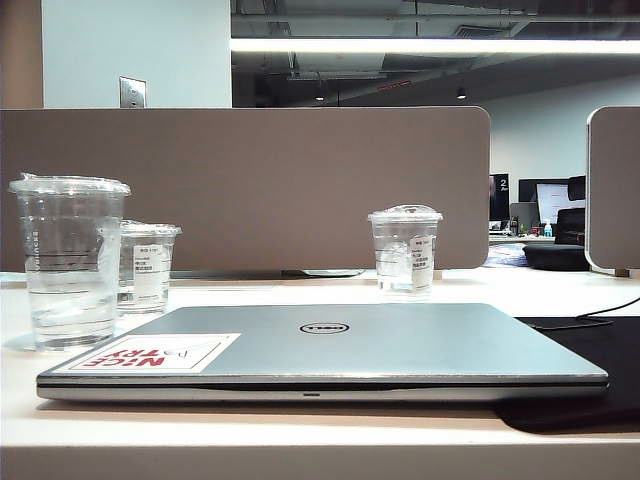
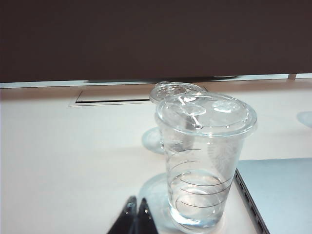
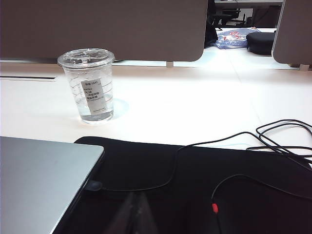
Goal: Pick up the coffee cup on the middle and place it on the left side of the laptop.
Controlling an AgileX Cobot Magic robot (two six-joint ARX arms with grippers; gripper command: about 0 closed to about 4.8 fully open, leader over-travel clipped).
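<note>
Standing left of laptop (image 1: 330, 345): cup (image 1: 68, 262). Left gripper (image 2: 135, 214) closed, empty, near cup. Right gripper (image 3: 138, 209) over black mat (image 3: 195, 190), closed, empty.

A long ceiling strip light (image 1: 430, 46) glows at twelve o'clock in the exterior view, washing the white table (image 1: 250, 435) pale. In the left wrist view the table is overexposed, and the coffee cup (image 2: 204, 161) throws a faint shadow toward nine o'clock. The right wrist view is sharp, though its fingertips at six o'clock blur softly.
</note>
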